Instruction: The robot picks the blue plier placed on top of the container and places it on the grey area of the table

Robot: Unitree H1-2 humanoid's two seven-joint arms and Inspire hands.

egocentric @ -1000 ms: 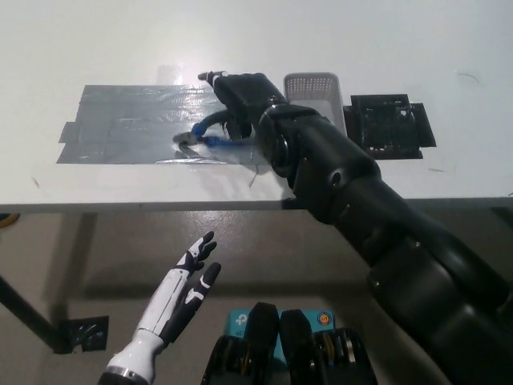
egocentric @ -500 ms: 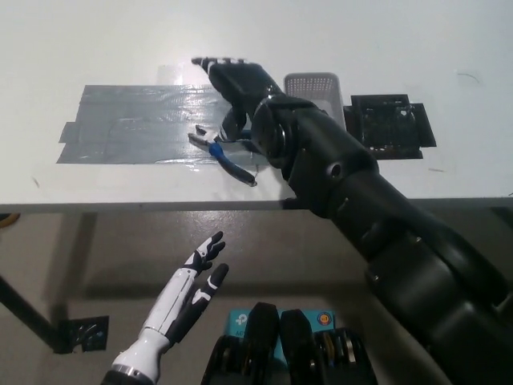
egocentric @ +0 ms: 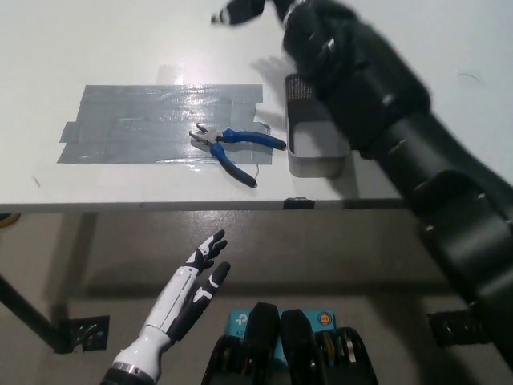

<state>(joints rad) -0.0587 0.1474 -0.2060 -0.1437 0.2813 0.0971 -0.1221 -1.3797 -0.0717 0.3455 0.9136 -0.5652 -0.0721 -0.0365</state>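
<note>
Right hand (egocentric: 240,10) raised at top edge, blurred; finger state cannot be told. Left hand (egocentric: 186,297) rests below table (egocentric: 120,40), fingers spread, empty. Blue plier (egocentric: 232,145) lies on grey area (egocentric: 136,120), beside container (egocentric: 317,148).

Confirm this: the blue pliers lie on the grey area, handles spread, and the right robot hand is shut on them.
Not quite. The head view shows the pliers lying free on the grey area, handles spread; the right robot hand is raised clear of them near the picture's top edge, holding nothing.
</note>
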